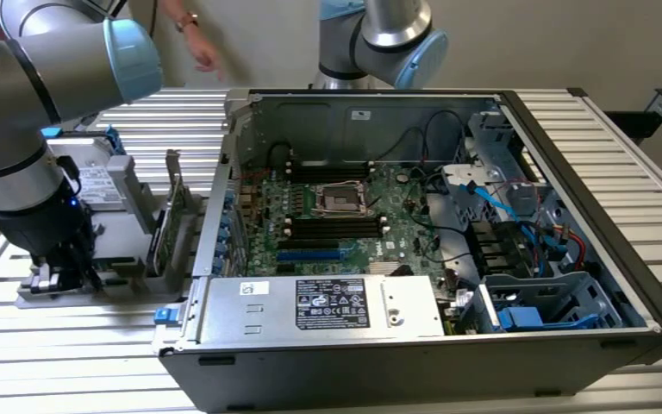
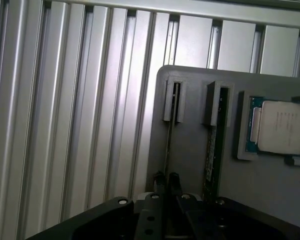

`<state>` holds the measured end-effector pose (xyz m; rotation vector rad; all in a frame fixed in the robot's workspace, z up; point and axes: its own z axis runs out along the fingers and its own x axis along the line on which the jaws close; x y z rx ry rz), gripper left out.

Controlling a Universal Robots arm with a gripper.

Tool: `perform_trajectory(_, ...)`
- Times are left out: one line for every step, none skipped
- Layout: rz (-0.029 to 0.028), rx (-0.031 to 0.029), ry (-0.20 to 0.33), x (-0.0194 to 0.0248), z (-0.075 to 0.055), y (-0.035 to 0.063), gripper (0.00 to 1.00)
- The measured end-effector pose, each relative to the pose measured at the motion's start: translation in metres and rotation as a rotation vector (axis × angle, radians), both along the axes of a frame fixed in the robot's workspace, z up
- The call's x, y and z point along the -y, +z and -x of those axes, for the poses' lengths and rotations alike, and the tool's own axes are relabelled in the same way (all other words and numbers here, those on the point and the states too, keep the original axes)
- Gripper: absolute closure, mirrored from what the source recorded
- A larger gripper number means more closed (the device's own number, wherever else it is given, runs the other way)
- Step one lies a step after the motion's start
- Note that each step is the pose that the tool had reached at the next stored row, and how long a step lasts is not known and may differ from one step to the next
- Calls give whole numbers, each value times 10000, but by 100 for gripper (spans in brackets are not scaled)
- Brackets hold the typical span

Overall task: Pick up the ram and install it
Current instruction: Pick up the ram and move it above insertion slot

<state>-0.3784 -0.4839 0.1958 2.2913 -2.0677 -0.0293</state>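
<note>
The exterior camera is looking down from well back over the open black computer case [image 1: 308, 375] on the ribbed aluminium table [image 1: 66, 354] [image 2: 65, 125], while the wrist camera is peering closely past the black gripper [image 2: 167, 181] at the shared flat grey plastic tray [image 2: 190, 145] [image 1: 34, 295].

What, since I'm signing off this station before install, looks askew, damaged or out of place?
Nothing stands out. The ram and the second stick stand straight in the grey holder slots, and the processor lies square in its recess.

You saw the ram [image 2: 168, 142] edge-on, its end hidden between the gripper [image 2: 167, 179] fingers; the processor [image 2: 282, 126] ran off-frame.
</note>
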Motion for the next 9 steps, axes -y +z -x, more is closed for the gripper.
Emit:
perform_trajectory(0, 0, -21, 0, 0, -1, 87)
perform_trajectory(0, 0, -22, 0, 0, -1, 87)
perform_trajectory(-1, 1, -22, 0, 0, -2, 87)
perform_trajectory(0, 0, -23, 0, 0, -2, 87)
perform_trajectory(0, 1, -24, 0, 0, -2, 87)
perform_trajectory(0, 1, -29, 0, 0, -2, 87)
perform_trajectory(0, 2, -43, 0, 0, -2, 87)
perform_trajectory(0, 2, -64, 0, 0, -2, 87)
perform_trajectory(0, 1, -89, 0, 0, -2, 87)
